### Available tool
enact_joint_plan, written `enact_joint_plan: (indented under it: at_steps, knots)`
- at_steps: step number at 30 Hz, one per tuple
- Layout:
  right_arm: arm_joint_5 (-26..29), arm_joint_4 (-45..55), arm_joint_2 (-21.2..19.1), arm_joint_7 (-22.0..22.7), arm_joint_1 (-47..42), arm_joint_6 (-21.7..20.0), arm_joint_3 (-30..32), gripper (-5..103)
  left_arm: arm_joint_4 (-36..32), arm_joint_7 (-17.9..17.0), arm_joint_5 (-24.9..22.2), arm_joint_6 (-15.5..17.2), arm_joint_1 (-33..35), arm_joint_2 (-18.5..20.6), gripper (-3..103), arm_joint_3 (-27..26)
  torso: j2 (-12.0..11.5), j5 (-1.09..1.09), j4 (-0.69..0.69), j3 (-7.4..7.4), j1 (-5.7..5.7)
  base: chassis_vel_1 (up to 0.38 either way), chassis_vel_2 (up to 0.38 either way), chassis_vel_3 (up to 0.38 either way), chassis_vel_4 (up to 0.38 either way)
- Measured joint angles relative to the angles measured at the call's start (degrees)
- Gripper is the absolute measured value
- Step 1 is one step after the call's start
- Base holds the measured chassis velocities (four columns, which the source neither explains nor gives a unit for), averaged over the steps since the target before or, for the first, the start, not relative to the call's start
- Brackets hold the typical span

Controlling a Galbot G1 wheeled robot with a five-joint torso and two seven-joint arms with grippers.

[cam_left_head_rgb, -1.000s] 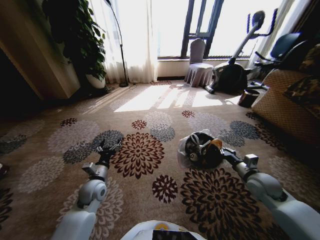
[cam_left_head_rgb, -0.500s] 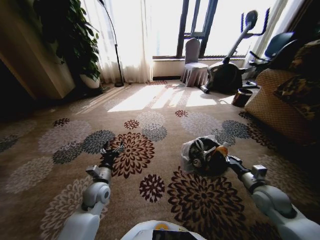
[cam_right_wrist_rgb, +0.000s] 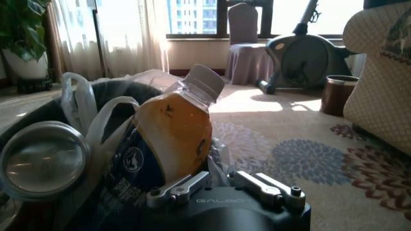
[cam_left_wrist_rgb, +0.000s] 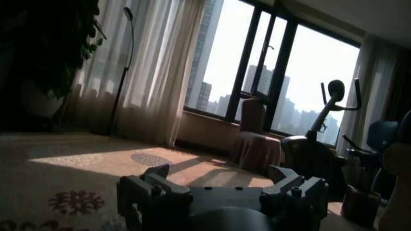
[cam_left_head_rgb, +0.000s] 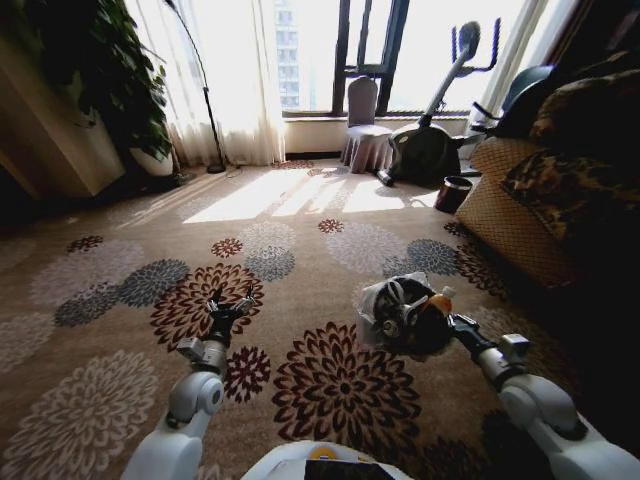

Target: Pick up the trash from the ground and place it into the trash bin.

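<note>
Trash bin count: one, gripped at its rim by our right hand, holding one bottle and one can; our left hand hovers released.

The trash bin is showing matt black plastic under a crinkled, translucent liner. Inside, a can is gleaming with a shiny metal end, and a clear plastic bottle is catching the light glossily. The carpet is looking soft and woven. The right gripper is looking like dull dark metal.
</note>
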Motion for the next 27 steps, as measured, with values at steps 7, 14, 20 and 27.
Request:
enact_joint_plan:
  at_steps: [7, 14, 20, 27]
  knots:
    - [-0.07, -0.40, 0.25, -0.27, 0.32, 0.14, -0.42, 0, 0.30, 0.32, 0.04, -0.29, 0.04, -0.01, 100, 0.21, -0.01, -0.08, -0.01, 0.01, 0.00, -0.352, -0.352, 0.359, 0.368]
    - [-0.01, -0.67, 0.20, -0.26, 0.24, 0.19, -0.14, 0, 0.63, 0.35, 0.04, -0.35, -0.07, -0.01, 100, 0.29, -0.01, -0.10, -0.02, 0.01, 0.00, -0.338, -0.349, 0.340, 0.362]
    - [-0.04, -0.82, 0.50, -0.60, -0.67, 1.75, 1.24, 0, 0.96, 0.37, -0.01, -0.39, -0.43, -0.06, 100, 0.45, -0.01, -0.04, -0.04, 0.00, 0.00, -0.368, -0.350, 0.351, 0.343]
    - [-0.28, -1.06, 1.23, -1.41, -2.06, 2.64, 3.45, 0, 1.18, 0.38, 0.00, -0.39, -0.56, -0.20, 100, 0.66, -0.01, -0.03, -0.06, 0.01, 0.01, -0.237, -0.222, 0.239, 0.208]
